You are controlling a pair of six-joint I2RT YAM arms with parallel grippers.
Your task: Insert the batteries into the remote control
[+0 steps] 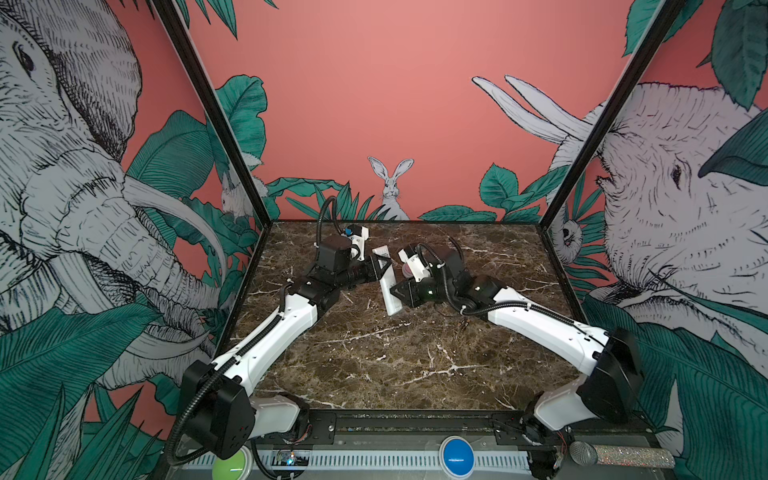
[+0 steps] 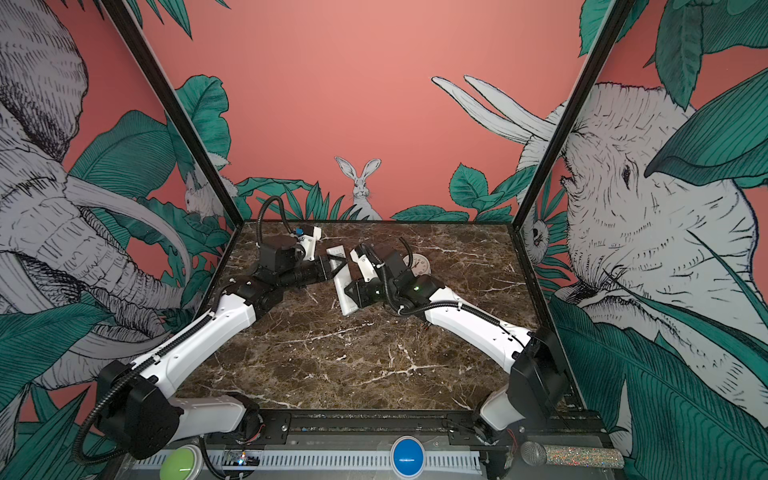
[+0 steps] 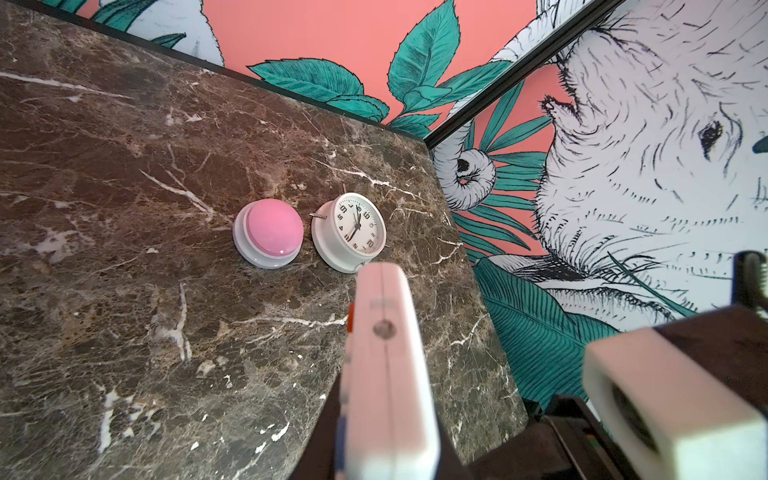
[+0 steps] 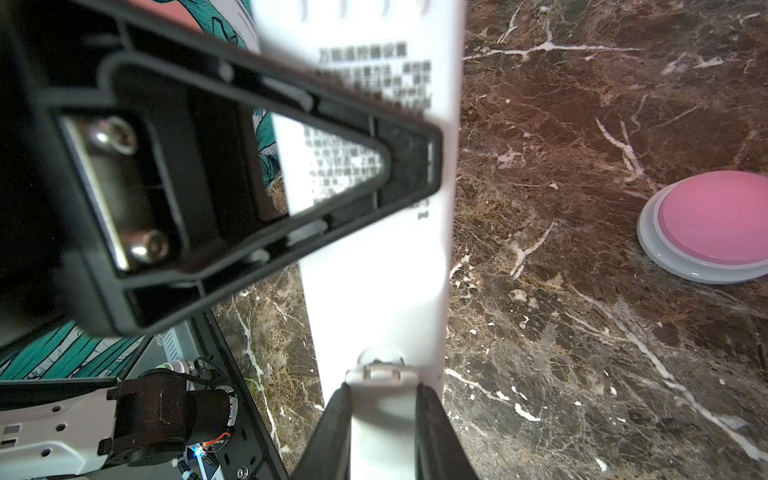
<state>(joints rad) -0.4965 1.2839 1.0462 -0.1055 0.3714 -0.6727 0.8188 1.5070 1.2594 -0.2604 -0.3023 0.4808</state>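
So, remote control (image 1: 391, 301): lifted off the desk (image 1: 374, 365) as far as I can tell, over the middle towards the back. It runs roughly front to back and is held by the left tool.
Left tool (image 1: 380, 268): clenched on the remote's far half, reaching in from the left. One black triangular finger (image 4: 409, 166) lies flat across the printed text on the remote's plain back.
Right tool (image 4: 384, 405): fingertips at the battery cover's latch, on the near part of the remote's back. It sits just beside the left tool's grip, on the near side.
Neighbours: pink dome button (image 3: 270, 232) and round white clock (image 3: 351, 230) sit side by side on the desk behind the right arm, apart from the remote.
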